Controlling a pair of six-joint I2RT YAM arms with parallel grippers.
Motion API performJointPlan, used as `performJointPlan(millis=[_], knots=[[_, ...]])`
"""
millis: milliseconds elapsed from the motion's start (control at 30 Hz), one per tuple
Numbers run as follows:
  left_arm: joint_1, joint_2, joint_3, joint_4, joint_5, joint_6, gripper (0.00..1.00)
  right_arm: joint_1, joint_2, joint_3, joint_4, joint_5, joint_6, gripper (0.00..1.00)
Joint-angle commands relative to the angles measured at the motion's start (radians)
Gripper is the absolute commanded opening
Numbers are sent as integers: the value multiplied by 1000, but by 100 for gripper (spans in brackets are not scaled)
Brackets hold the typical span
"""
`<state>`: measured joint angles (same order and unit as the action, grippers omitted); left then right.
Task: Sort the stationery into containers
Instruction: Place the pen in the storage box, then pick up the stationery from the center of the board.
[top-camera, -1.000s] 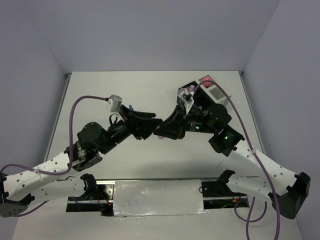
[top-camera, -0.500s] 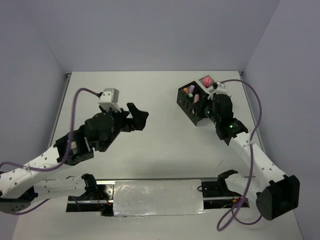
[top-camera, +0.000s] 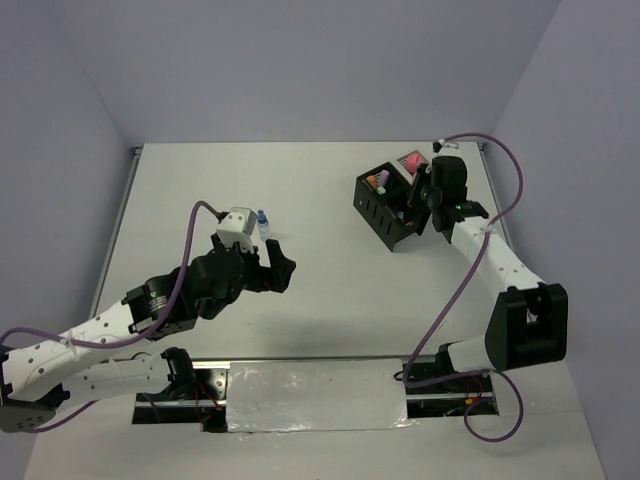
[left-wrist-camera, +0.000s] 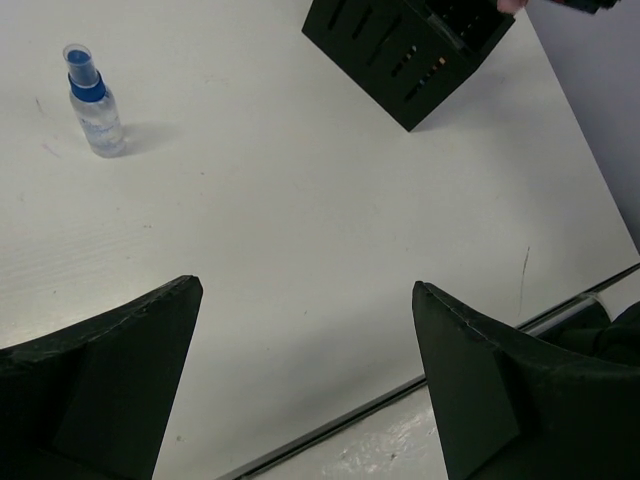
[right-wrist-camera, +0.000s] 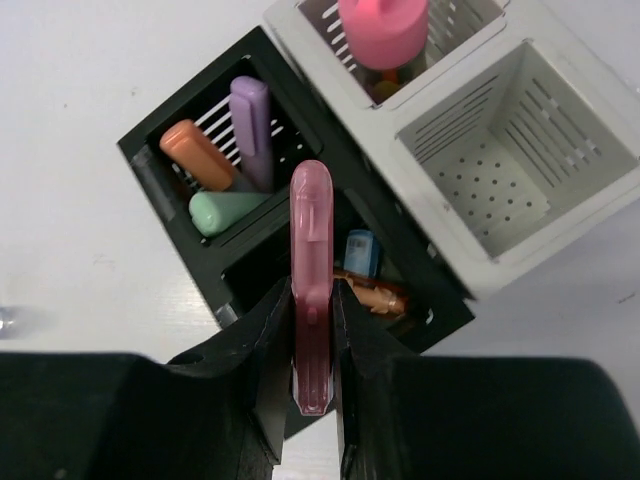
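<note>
Pink highlighter (right-wrist-camera: 311, 225) inside right pincer (right-wrist-camera: 312, 305)

Worktop (top-camera: 310, 190): matte white, faintly scuffed, with metal edging (top-camera: 118, 220) along its 9 o'clock side.
Walls (top-camera: 300, 60): plain pale grey-lavender panels at 9, 12 and 3 o'clock.
Near edge: silver strip (top-camera: 315, 395) at 6 o'clock.
Light: even, soft shadows.

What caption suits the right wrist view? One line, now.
Right gripper shut on a pink highlighter above the black mesh box that holds other highlighters.

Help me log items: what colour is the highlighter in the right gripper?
Pink. The highlighter shows best in the right wrist view.
</note>
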<state>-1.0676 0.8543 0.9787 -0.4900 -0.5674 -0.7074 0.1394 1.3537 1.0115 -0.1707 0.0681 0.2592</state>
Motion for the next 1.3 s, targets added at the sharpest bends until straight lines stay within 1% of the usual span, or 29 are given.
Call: performJointPlan(millis=[0, 233, 333, 367, 467, 533, 667, 700, 767, 800, 833, 867, 900, 933, 967, 1000, 1033, 1067, 1100, 1133, 1167, 1200, 1233, 1267], knots=[[1, -4, -28, 42, 32, 17, 99, -24, 59, 90, 16, -37, -32, 8], [9, 15, -60, 56, 32, 23, 99, -27, 136, 107, 45, -103, -9, 13], [17, 17, -63, 53, 35, 23, 99, -27, 142, 101, 50, -113, -3, 32], [24, 15, -69, 51, 37, 17, 99, -29, 139, 98, 53, -111, -3, 45], [49, 9, -84, 54, 49, 6, 99, -29, 130, 91, 48, -96, 3, 56], [66, 5, -90, 53, 61, 2, 99, -29, 119, 96, 43, -94, 3, 58], [93, -4, -100, 41, 67, -18, 99, -29, 101, 119, 7, -105, 8, 59], [98, -8, -89, 6, 57, -26, 99, -12, 75, 118, 10, -150, 3, 59], [113, -3, -68, -65, 15, -73, 99, 44, 45, 121, 2, -153, -14, 62], [142, 9, -37, -115, -41, -95, 99, 92, 33, 134, -7, -140, -50, 62], [165, 18, -19, -219, -63, -118, 99, 191, 16, 140, -18, -122, -66, 63], [235, 26, -5, -275, -78, -165, 99, 239, 13, 144, -15, -122, -78, 64], [274, 35, 20, -318, -87, -179, 99, 287, 18, 141, -4, -129, -90, 72], [311, 34, 21, -344, -83, -184, 99, 366, 30, 142, 5, -134, -87, 77], [381, 29, 25, -378, -83, -197, 99, 403, 45, 147, 25, -131, -83, 78], [414, 13, 26, -395, -86, -208, 99, 439, 86, 157, 39, -133, -81, 83], [444, 2, 25, -407, -83, -210, 99, 506, 111, 165, 68, -108, -83, 91], [506, -20, 29, -416, -80, -211, 99, 538, 137, 192, 82, -96, -95, 91], [532, -30, 32, -426, -75, -210, 99, 567, 192, 212, 95, -81, -101, 91], [555, -43, 34, -421, -69, -181, 99, 619, 223, 232, 112, -32, -106, 91], [593, -50, 38, -411, -60, -158, 99, 637, 257, 287, 114, -10, -112, 91], [607, -58, 43, -412, -55, -138, 99, 652, 325, 323, 112, 7, -110, 91], [618, -58, 49, -412, -46, -88, 99, 660, 364, 360, 88, 24, -103, 91], [620, -54, 57, -407, -32, -52, 99, 669, 436, 430, 86, 41, -97, 91]])
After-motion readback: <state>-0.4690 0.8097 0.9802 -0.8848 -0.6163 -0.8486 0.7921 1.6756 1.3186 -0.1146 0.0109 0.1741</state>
